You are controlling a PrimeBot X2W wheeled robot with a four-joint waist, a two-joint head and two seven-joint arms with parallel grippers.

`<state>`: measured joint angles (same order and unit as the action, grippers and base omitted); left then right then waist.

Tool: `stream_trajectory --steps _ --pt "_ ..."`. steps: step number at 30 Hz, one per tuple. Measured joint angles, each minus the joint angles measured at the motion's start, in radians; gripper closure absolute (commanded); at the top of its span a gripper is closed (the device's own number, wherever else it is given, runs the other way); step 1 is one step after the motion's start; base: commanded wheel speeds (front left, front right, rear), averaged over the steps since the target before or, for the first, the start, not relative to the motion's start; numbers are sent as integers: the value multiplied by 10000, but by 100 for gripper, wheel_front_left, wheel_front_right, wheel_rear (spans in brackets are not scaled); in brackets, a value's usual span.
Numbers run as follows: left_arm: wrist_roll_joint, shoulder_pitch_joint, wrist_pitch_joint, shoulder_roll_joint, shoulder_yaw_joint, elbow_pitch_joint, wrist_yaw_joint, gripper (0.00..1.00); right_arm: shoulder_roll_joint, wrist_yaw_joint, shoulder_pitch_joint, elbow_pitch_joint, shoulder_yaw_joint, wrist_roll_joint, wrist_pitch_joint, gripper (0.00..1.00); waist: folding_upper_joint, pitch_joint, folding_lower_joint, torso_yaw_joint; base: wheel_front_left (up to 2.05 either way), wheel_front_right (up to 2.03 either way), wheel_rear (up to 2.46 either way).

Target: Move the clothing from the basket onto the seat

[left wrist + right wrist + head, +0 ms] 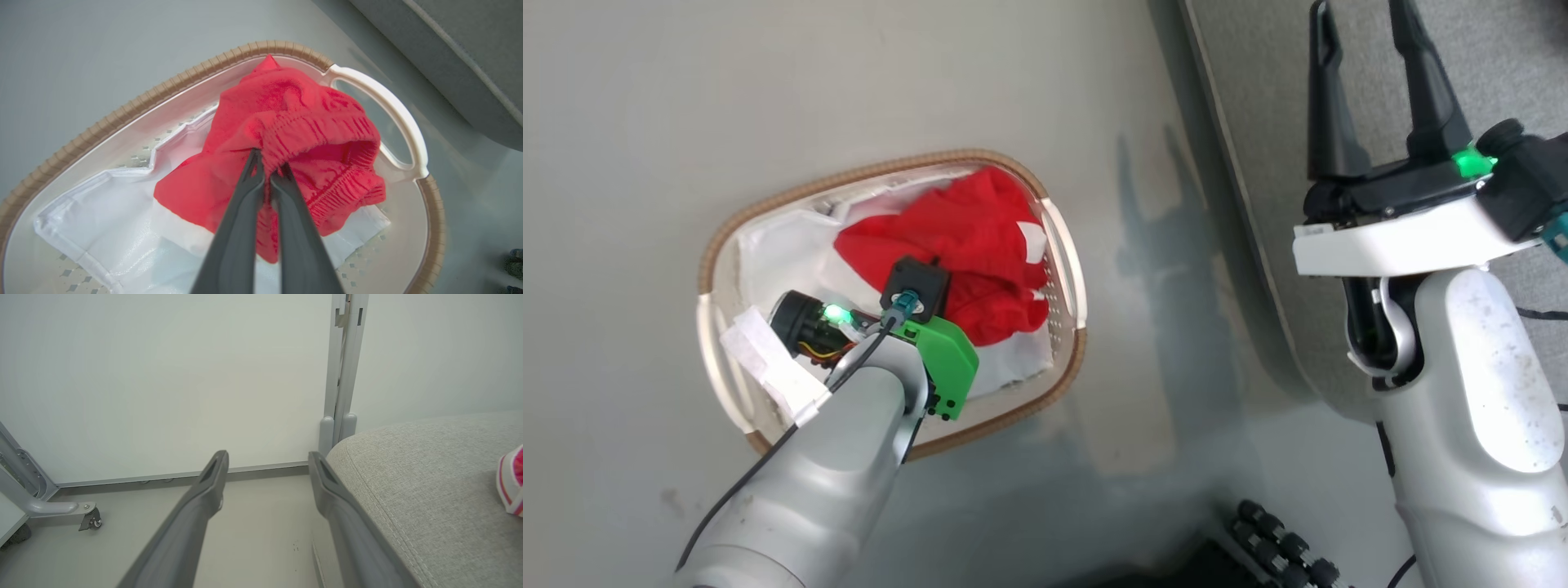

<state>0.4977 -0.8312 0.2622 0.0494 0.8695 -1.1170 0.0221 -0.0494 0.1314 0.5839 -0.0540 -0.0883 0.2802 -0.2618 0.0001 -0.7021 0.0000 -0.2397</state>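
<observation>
The basket [849, 175] stands on the floor, a red garment [980, 245] bunched in it on top of a white sheet [776, 253]. In the left wrist view my left gripper [269, 161] is shut on the elastic band of this clothing [294, 118], inside the basket [122, 108]. Seen from the head, the left wrist covers its fingers. My right gripper [1360, 24] is open and holds nothing, up over the edge of the grey seat [1258, 49]. In the right wrist view the open right gripper [267, 457] points past the seat [429, 477], where a red-and-white striped piece of clothing [510, 482] lies.
A pale partition wall with a grey post [341, 375] and a castered foot [90, 518] stands beyond the seat. The seat [470, 49] lies just past the basket's white handle [392, 110]. A black ribbed part [1282, 547] shows at the bottom of the head view.
</observation>
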Motion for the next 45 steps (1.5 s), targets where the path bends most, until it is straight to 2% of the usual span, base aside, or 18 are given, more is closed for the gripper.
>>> stream_trajectory --steps 12,30,38,45 --pt "-706 1457 0 29 -1258 1960 115 100 -10 0 -1058 -803 -251 -370 0 0 0 1737 -1 741 0 0 0" --pt "-1983 3507 2 10 -3459 4920 -397 100 -10 0 -2831 -1802 -418 -539 0 0 0 4362 -1 1728 0 0 0" --pt "-2165 4046 0 6 -4128 6236 -665 100 -2 0 -3460 -2052 -430 -384 0 0 0 5297 -1 1983 0 0 0" --pt "-1973 4325 2 2 -4531 7657 -662 100 4 0 -3972 -2094 -502 -334 0 0 0 6041 -1 2114 0 0 0"
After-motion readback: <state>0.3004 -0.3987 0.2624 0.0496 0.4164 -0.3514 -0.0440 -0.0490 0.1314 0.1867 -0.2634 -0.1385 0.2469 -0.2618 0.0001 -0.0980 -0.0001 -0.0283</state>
